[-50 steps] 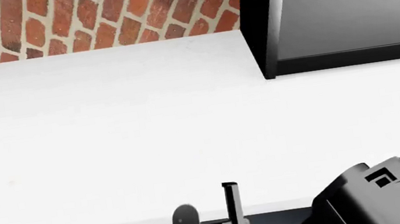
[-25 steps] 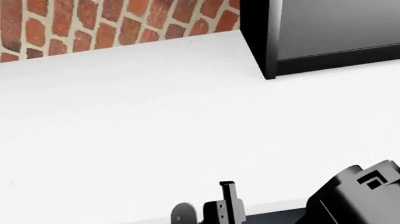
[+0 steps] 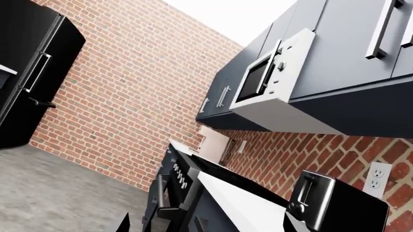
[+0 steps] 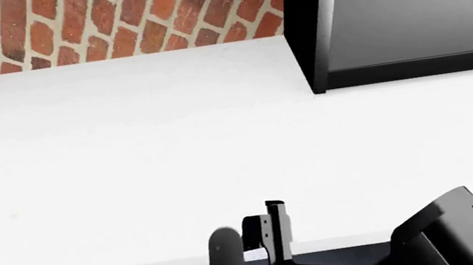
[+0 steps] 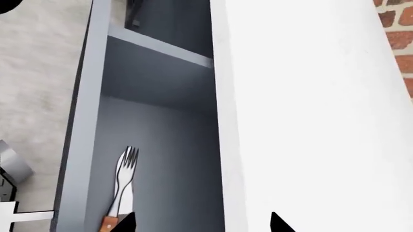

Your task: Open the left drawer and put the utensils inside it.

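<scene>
The right gripper [image 5: 200, 221], open and empty, hangs above the open drawer [image 5: 161, 145] where the fork [image 5: 121, 181] lies at lower left.

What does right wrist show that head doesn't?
Right wrist only: the fork lying inside the open left drawer, plus the floor beside it. Head only: a black appliance and the right arm's housing. Both: the white countertop, brick wall, and part of the drawer.

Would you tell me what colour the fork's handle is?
Orange-brown, with a silvery metal head; the fork lies in the open left drawer, seen best in the right wrist view.
</scene>
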Controlling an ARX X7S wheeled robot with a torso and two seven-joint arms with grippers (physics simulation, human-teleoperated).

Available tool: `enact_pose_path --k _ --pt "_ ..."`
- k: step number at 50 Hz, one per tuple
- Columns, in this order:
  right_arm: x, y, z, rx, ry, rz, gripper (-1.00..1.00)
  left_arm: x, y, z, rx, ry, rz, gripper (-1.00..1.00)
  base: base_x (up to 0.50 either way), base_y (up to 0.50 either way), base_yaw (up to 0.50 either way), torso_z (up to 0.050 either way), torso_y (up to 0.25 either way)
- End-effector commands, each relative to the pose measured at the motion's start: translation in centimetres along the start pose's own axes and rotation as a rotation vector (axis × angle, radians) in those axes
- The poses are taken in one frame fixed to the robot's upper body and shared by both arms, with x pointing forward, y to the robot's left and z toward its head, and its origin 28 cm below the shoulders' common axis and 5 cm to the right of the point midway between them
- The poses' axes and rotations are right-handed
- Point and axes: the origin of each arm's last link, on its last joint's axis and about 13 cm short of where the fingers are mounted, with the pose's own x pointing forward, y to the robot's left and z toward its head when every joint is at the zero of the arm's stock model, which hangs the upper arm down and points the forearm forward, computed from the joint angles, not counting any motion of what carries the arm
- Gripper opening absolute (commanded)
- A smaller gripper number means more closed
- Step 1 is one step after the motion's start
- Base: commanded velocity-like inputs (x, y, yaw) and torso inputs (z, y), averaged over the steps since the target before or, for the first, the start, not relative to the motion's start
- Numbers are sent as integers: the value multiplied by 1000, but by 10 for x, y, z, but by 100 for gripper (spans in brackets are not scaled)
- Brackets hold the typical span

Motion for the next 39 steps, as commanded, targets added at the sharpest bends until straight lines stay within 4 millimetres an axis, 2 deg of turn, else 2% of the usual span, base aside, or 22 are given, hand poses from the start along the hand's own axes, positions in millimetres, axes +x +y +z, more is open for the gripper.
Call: enact_pose_path --k 1,39 --pt "-13 -3 1 16 -43 -46 100 0 -1 1 -3 -1 -2 100 0 0 0 0 0" --pt "-48 -15 3 53 -158 -204 100 1 0 3 -10 -8 9 100 0 0 0 0 0"
